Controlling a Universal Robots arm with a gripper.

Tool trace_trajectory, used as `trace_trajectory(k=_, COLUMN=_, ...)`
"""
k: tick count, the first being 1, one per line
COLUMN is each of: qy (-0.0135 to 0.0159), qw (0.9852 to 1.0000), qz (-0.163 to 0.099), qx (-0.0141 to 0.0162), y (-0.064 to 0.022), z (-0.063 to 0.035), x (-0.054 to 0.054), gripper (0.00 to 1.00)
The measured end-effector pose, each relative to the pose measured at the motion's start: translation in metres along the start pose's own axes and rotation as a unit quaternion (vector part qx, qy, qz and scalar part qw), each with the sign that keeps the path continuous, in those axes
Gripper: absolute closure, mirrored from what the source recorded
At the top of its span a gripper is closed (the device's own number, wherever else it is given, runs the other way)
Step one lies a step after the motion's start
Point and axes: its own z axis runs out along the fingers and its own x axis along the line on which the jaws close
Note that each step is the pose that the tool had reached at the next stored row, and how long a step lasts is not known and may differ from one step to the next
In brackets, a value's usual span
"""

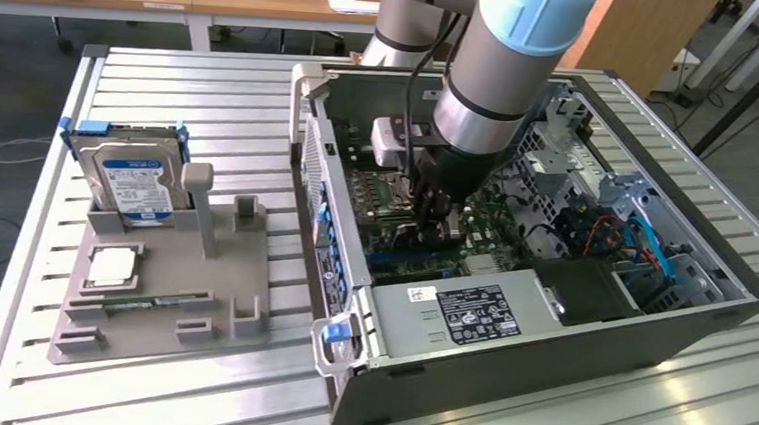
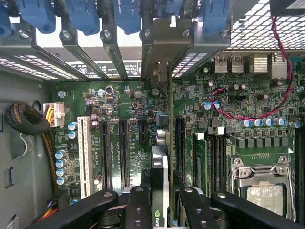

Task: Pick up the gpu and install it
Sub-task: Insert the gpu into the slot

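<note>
My hand [image 2: 159, 200] grips the gpu [image 2: 160, 143] edge-on over a slot [image 2: 180, 145] in the motherboard [image 2: 119, 100], bracket toward the case's rear.

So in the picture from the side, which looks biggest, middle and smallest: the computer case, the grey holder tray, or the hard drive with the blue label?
Largest to smallest as they look in the exterior view:
1. computer case
2. grey holder tray
3. hard drive
The tray and drive sit about equally near the camera, so that order looks safe.
</note>
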Motion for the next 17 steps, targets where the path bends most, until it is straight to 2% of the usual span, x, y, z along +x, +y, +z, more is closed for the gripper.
trace_trajectory(k=17, qy=0.0, qw=1.0, qz=0.0, qx=-0.0011, y=-0.0014, z=0.0, x=-0.0001, gripper=0.73)
